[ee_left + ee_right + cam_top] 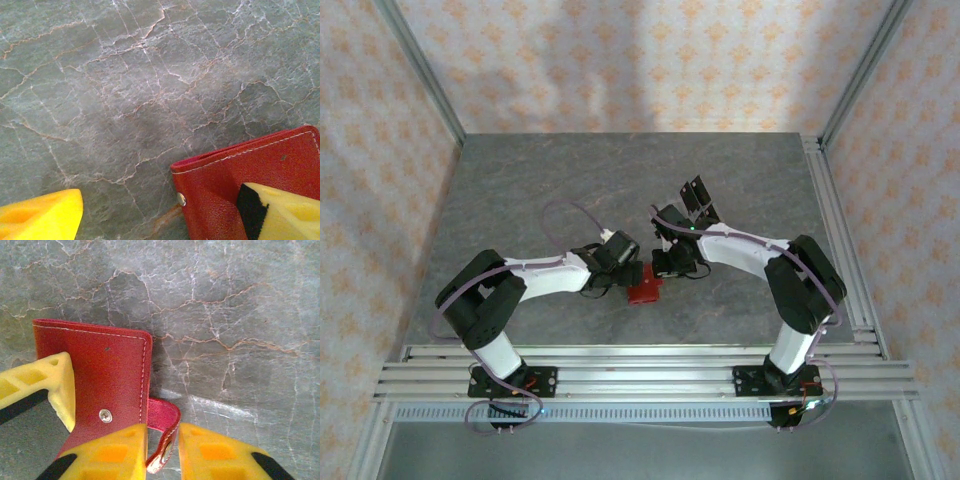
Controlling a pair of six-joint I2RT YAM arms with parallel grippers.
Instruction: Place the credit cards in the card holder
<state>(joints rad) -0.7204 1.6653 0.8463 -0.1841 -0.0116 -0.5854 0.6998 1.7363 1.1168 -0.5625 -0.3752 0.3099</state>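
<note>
**Mia:** Where is the card holder [643, 291]?

**Ben:** It lies folded on the surface [240, 300], between the two arms.

**Mia:** Is it hard to hold?

**Ben:** I think it is light, soft and bendy, maybe a bit slick. The left gripper [157, 205] is spread wide, with one finger [282, 212] resting on the cover. The right gripper [163, 440] pinches the little strap [167, 415] from both sides.

**Mia:** Is that a good spot?

**Ben:** I think so. The strap sticks out, so it is easy to grab.

two white arms with black joints reach inward, elbows bowed outward, wrists almost meeting at centre. left gripper [632, 272] angles down, jaws spread wide. right gripper [163, 431] points down, jaws drawn narrow.
</note>
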